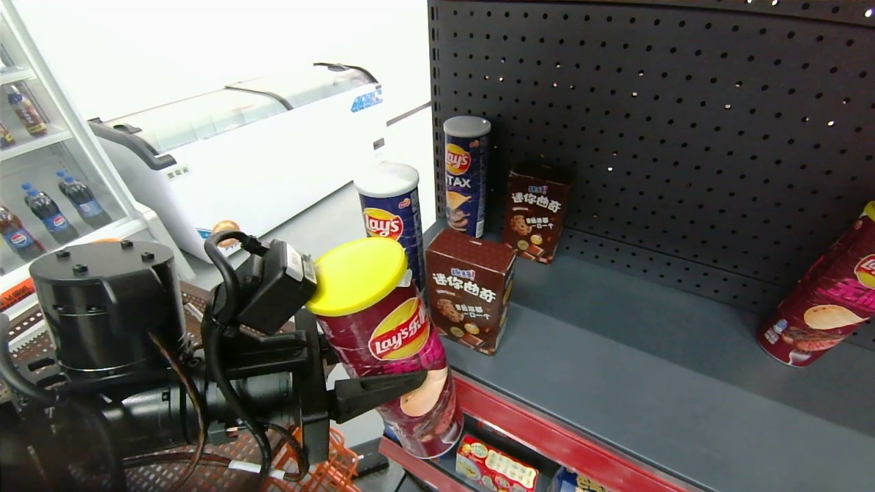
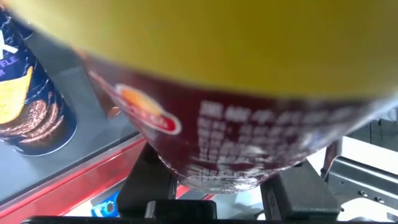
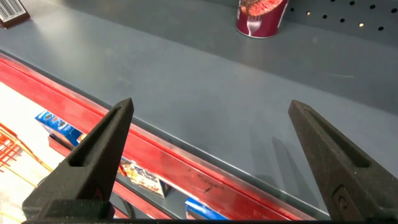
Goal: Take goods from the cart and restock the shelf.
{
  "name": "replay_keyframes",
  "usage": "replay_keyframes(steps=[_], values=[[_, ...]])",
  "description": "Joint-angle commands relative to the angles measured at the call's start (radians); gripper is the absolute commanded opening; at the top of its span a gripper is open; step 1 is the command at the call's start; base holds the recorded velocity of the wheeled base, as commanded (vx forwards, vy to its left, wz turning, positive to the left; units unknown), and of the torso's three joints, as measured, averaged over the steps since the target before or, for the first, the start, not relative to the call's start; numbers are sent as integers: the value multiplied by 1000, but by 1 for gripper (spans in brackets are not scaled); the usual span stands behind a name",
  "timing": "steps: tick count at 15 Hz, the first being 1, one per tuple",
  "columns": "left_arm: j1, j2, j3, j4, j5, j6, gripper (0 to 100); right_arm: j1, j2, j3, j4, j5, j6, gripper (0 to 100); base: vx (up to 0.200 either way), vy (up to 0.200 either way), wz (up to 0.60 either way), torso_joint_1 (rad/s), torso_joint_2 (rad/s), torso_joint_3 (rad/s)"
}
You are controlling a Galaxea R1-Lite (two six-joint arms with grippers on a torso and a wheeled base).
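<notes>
My left gripper (image 1: 403,386) is shut on a maroon chips can (image 1: 393,335) with a yellow lid (image 1: 357,275). It holds the can tilted just in front of the shelf's red front edge (image 1: 547,427). In the left wrist view the can (image 2: 236,137) sits between the two dark fingers (image 2: 146,193). My right gripper (image 3: 211,107) hangs open and empty over the grey shelf board (image 3: 217,68). A second maroon can (image 1: 824,301) leans against the pegboard at the far right and appears again in the right wrist view (image 3: 261,15).
On the shelf's left end stand two blue chips cans (image 1: 393,212) (image 1: 466,174) and two brown cookie boxes (image 1: 470,290) (image 1: 536,212). The board (image 1: 615,383) between them and the leaning can is bare. An orange basket (image 1: 321,465) sits below my left arm. A chest freezer (image 1: 260,150) stands behind.
</notes>
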Motion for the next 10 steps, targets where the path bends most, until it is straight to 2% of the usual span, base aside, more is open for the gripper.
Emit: replay_keyframes(steps=[1,10], values=[[-2,3,-6,0,-2,0,0,1,0,0,0,1,0,100,0,0,0,0,0,0],[-19,24,-30,-1,-8,0,0,1,0,0,0,1,0,100,0,0,-600,1,3,0]])
